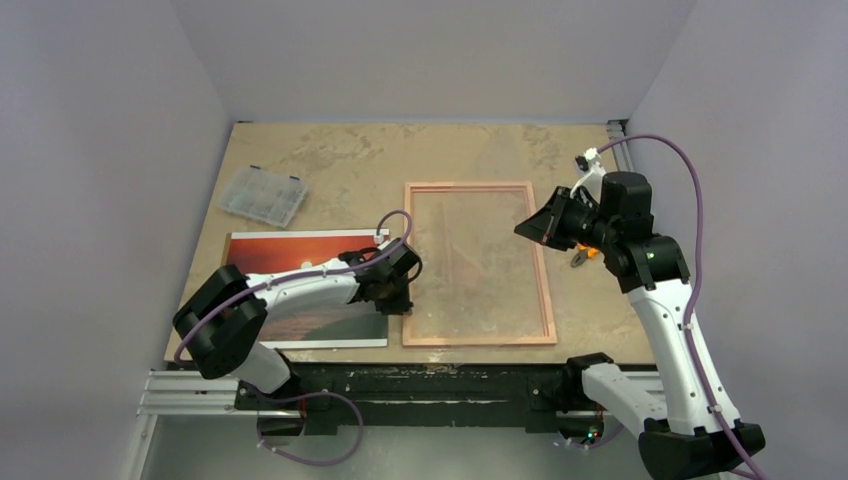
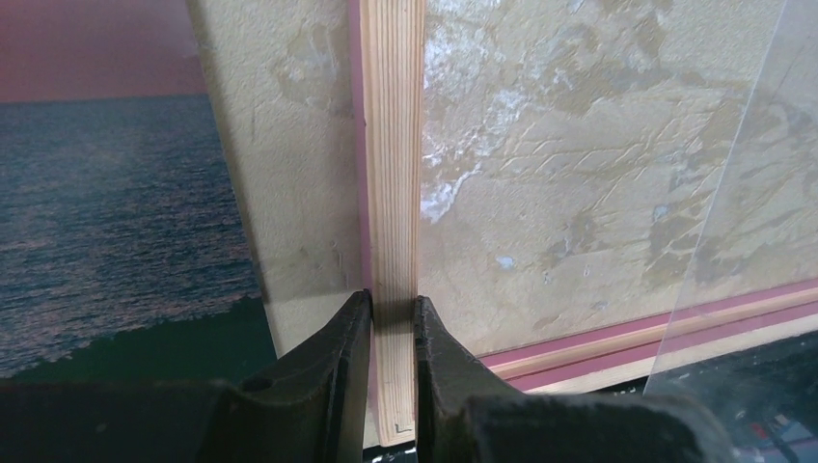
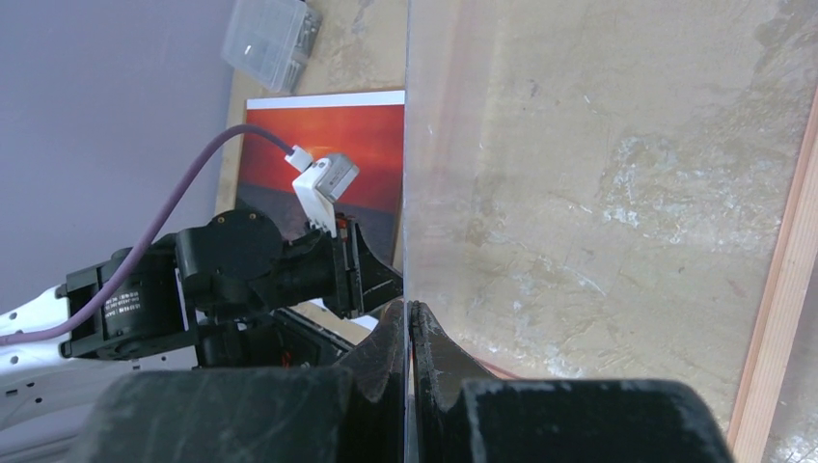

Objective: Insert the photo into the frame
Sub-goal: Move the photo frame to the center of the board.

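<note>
The glossy rectangular photo of a red sunset over dark sea lies face up on the mottled tan tabletop. It sits just left of the thin pinkish light-wood frame and partly under the left arm. The left gripper is clenched on the frame's left rail near its near corner. If that hold drags, the frame could skid onto the photo's edge.

The right gripper is pinched tight on the edge of the clear pane, which looks tilted up out of the frame. So thin and slick a sheet could slip from the tips, flex, or drop back and scuff the wood.

As for what is hidden, the left arm covers the photo's middle and right side. From above the pane barely shows against the table — how high it stands I cannot tell. A small orange object beside the right arm is too small to identify.
</note>
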Robot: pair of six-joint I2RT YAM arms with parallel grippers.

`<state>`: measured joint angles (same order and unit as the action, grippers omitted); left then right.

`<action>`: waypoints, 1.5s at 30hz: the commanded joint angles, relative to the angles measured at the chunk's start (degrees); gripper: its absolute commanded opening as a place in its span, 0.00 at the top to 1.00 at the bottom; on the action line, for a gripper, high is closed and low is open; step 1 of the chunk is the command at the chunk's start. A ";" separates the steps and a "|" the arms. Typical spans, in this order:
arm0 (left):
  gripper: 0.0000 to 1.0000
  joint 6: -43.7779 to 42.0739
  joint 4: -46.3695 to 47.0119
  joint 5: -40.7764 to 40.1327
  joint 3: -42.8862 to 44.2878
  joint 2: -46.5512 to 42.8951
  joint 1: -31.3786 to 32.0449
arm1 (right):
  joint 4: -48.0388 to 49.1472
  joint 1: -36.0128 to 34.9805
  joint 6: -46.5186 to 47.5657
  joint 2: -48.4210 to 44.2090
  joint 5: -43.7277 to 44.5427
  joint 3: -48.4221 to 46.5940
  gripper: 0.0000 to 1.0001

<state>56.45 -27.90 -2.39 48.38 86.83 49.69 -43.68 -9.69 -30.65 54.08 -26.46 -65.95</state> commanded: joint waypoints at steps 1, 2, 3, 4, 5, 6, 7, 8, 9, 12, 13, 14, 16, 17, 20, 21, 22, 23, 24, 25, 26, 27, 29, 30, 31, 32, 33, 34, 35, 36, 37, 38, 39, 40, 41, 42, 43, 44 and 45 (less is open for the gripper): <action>1.00 -0.19 -2.83 -1.53 -1.14 -2.49 1.05 | 3.77 0.26 -1.28 -0.91 -1.96 -0.04 1.00; 1.00 -0.49 -2.69 -1.68 -1.18 -2.91 1.30 | 4.00 0.22 -1.33 -0.91 -2.39 0.01 1.00; 1.00 -0.66 -2.59 -1.73 -1.33 -3.28 1.44 | 4.18 0.25 -1.50 -0.91 -2.76 0.14 1.00; 1.00 -0.78 -2.57 -1.78 -1.35 -3.56 1.58 | 4.15 0.23 -1.51 -0.91 -2.91 0.14 1.00; 1.00 -0.93 -2.52 -1.68 -1.33 -3.81 1.55 | 4.09 0.23 -1.51 -0.99 -3.04 0.05 1.00; 0.96 -1.10 -2.65 -1.65 -1.28 -4.12 1.55 | 4.13 0.23 -1.59 -1.07 -3.12 0.04 1.00; 0.90 -1.34 -2.66 -1.58 -1.12 -4.46 1.55 | 4.13 0.23 -1.67 -1.12 -3.16 -0.03 1.00; 0.82 -1.60 -2.68 -1.50 -1.05 -4.75 1.56 | 4.20 0.20 -1.76 -1.24 -3.28 -0.12 1.00; 0.72 -1.94 -2.67 -1.33 -0.87 -5.28 1.55 | 4.22 0.20 -1.86 -1.26 -3.40 -0.14 1.00; 0.52 -2.30 -1.63 -0.05 -0.90 -7.57 1.59 | 4.26 0.22 -2.07 -1.13 -4.00 -0.21 1.00; 0.47 -2.40 -0.82 0.57 -1.16 -8.54 1.57 | 4.34 0.20 -2.04 -1.09 -4.28 -0.23 1.00; 0.44 -2.70 0.42 1.33 -1.49 -9.54 1.55 | 4.51 0.25 -2.04 -0.97 -4.61 -0.15 1.00; 0.40 -3.30 2.40 2.11 -2.09 -11.44 1.50 | 4.83 0.25 -2.08 -0.83 -4.93 -0.05 1.00; 0.39 -3.55 3.05 3.16 -2.14 -12.32 1.60 | 5.16 0.21 -2.26 -0.76 -5.24 0.07 1.00; 0.37 -4.25 3.91 4.06 -2.39 -14.54 1.47 | 6.63 0.20 -3.01 -0.62 -6.88 1.02 1.00; 0.37 -4.37 4.13 4.25 -2.56 -15.30 1.34 | 7.14 0.27 -3.16 -0.63 -7.46 1.38 1.00; 0.37 -4.41 4.36 4.70 -2.89 -15.97 1.17 | 7.72 0.21 -3.37 -0.65 -8.24 1.74 1.00; 0.37 -4.35 4.88 5.30 -3.30 -16.79 0.79 | 8.37 0.24 -3.55 -0.65 -8.74 2.25 1.00; 0.37 -4.18 5.55 5.96 -3.93 -17.55 0.33 | 9.04 0.21 -3.76 -0.69 -9.23 2.75 1.00; 0.37 -4.02 6.44 6.77 -4.64 -18.16 -0.21 | 9.88 0.26 -3.99 -0.65 -9.61 3.23 1.00; 0.38 -3.94 7.58 7.64 -5.62 -18.87 -0.90 | 10.40 0.21 -4.09 -0.60 -9.81 3.54 1.00; 0.38 -3.66 8.54 8.65 -6.54 -19.40 -1.68 | 10.90 0.20 -4.25 -0.49 -10.16 3.88 1.00; 0.39 -3.38 10.09 10.82 -8.43 -20.42 -3.74 | 12.50 0.20 -5.18 -0.16 -11.10 4.75 1.00; 0.40 -3.29 10.68 11.85 -9.37 -20.99 -4.91 | 13.21 0.20 -5.55 0.00 -11.54 5.17 1.00; 0.40 -3.15 11.16 12.67 -10.38 -21.34 -6.07 | 13.86 0.20 -5.90 0.16 -11.93 5.59 1.00; 0.41 -2.99 11.65 13.76 -11.45 -21.90 -7.65 | 14.43 0.23 -6.06 0.29 -12.07 5.94 1.00; 0.41 -2.94 12.20 14.83 -12.45 -22.26 -8.95 | 15.06 0.20 -6.36 0.44 -12.15 6.44 1.00; 0.42 -2.92 12.47 15.44 -13.29 -22.64 -9.99 | 15.68 0.25 -6.60 0.55 -12.33 6.86 1.00; 0.43 -3.01 12.51 15.77 -13.97 -22.79 -10.69 | 16.02 0.31 -6.54 0.84 -12.27 7.11 1.00; 0.44 -3.27 12.47 15.90 -14.37 -22.98 -11.15 | 16.46 0.34 -6.57 1.03 -12.11 7.34 1.00; 0.46 -3.63 12.15 15.74 -14.52 -22.84 -11.44 | 16.90 0.51 -6.79 1.24 -12.09 7.52 1.00; 0.47 -4.06 11.65 15.39 -14.35 -22.46 -11.53 | 17.67 0.69 -7.14 1.42 -12.26 7.77 1.00; 0.48 -4.36 10.85 15.06 -14.02 -21.97 -11.60 | 18.73 0.91 -7.85 1.52 -12.30 8.12 1.00; 0.50 -4.67 10.50 14.93 -13.87 -21.36 -11.71 | 19.83 1.29 -8.65 1.62 -12.54 8.51 1.00; 0.51 -4.75 10.42 14.88 -13.77 -20.78 -11.72 | 21.11 1.75 -9.43 1.76 -13.16 9.00 1.00; 0.54 -4.70 10.41 14.83 -13.75 -20.19 -11.74 | 22.27 2.31 -10.35 1.92 -13.71 9.48 1.00; 0.57 -4.61 10.41 14.44 -13.73 -19.68 -11.76 | 23.42 3.02 -11.11 2.09 -14.35 10.04 1.00; 0.60 -4.49 10.45 13.97 -13.78 -19.25 -11.80 | 24.72 3.78 -12.04 2.32 -15.46 10.94 1.00; 0.62 -4.55 10.72 13.45 -13.87 -18.79 -11.89 | 26.01 4.70 -12.99 2.46 -16.28 11.61 1.00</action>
<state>52.90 -18.72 11.55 33.93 66.54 38.28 -26.48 -7.49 -39.20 56.25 -38.15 -56.10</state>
